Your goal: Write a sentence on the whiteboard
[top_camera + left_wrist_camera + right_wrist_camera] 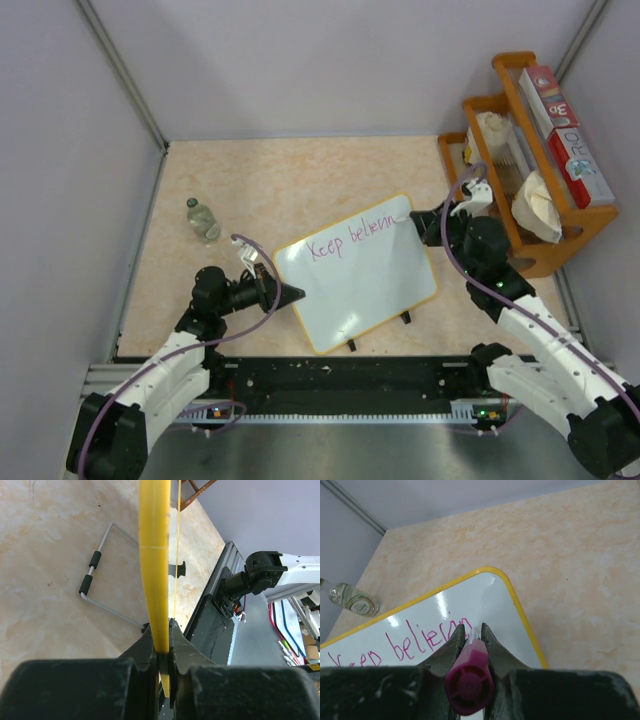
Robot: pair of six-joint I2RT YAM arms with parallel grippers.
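Purple marker (469,680) clenched in the right gripper (472,629), tip at the end of the sentence (427,639) — the whiteboard (495,610) corner lies just beyond.

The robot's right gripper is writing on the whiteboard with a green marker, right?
Not green. The marker in the right gripper is purple-pink, as the right wrist view shows; it is writing on the whiteboard.

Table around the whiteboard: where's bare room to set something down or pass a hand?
Widest bare patch: the far table between the back wall, the bottle, the far edge of the whiteboard and the wooden rack. Crowded: the right side, where the right hand, holding the marker, and its arm fill the gap to the rack; the left hand clamps the board's left edge.
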